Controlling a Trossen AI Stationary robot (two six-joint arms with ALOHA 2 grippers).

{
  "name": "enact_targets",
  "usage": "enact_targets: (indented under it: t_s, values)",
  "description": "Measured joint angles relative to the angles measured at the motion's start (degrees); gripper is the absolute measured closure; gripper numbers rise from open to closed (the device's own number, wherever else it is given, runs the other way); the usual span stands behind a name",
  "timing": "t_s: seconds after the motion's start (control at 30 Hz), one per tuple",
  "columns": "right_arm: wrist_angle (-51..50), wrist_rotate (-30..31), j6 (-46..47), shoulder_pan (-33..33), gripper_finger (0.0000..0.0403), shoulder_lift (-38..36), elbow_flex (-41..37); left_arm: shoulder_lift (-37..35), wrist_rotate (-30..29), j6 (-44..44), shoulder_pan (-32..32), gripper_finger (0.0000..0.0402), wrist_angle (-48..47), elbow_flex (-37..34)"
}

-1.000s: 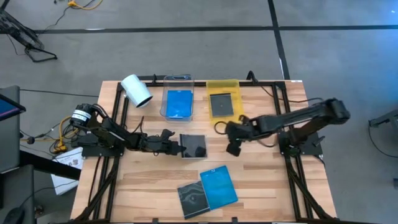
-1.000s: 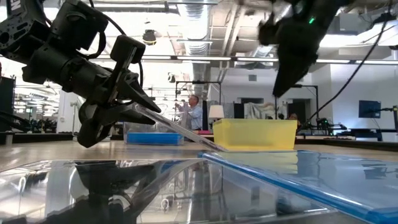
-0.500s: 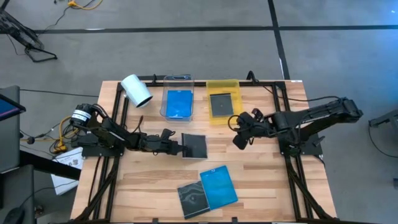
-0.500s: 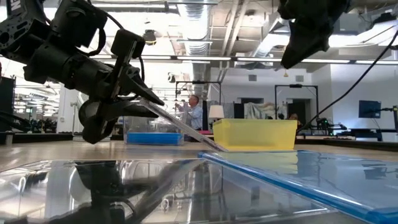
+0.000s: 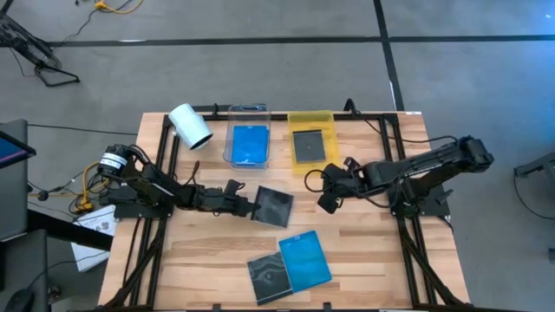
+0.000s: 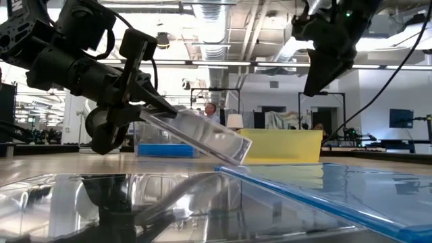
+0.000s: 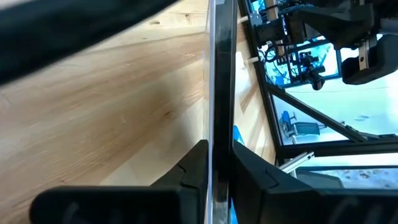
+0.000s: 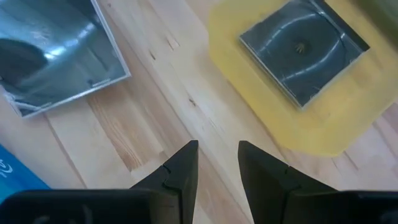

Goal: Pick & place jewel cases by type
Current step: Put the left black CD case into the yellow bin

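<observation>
Left hand (image 5: pixel 245 203): it was clamped on one edge of a dark grey jewel case (image 5: pixel 274 207), held tilted above the middle of the table (image 5: pixel 364 251); in the low view the case (image 6: pixel 202 136) sloped down away from the hand (image 6: pixel 145 108).
Right hand (image 5: pixel 325 195): it hung over bare wood just in front of the yellow tray (image 5: pixel 312 121), with its fingers (image 8: pixel 180 168) a little apart and nothing between them.
Yellow tray: one dark case (image 5: pixel 309 145) lay inside.
Clear tray (image 5: pixel 248 110): one blue case (image 5: pixel 249 145) lay inside.
Front of the table: a blue case (image 5: pixel 304 258) and a dark case (image 5: pixel 269 277) lay flat, touching side by side.
Other things: a white roll (image 5: pixel 190 126) lay near the far left corner, well apart from both hands.
Background: a person (image 6: pixel 210 121) stood far behind the table.
Writing: a small mark on the front blue case, perhaps a logo, could not be read.
</observation>
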Motion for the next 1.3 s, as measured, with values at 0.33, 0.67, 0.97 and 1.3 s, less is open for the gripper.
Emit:
enact_targets:
  t_s: [0.33,0.67,0.97,1.3]
  values:
    - [0.3,0.1,1.2,0.0,0.0294,-0.4,0.0,0.0,0.5,0.9,0.0,0.0358,1.0,0.0]
    - [0.2,0.1,2.1,0.0,0.0294,-0.4,0.0,0.0,1.0,1.9,0.0,0.0357,7.3,0.0]
    - [-1.9,0.3,5.2,2.4,0.0294,-0.4,0.0,0.0,2.0,2.6,0.0,0.0356,13.7,0.0]
    - [-9.3,5.0,16.3,11.2,0.0294,-6.1,0.0,0.0,2.9,4.8,0.0,0.0356,19.0,2.3]
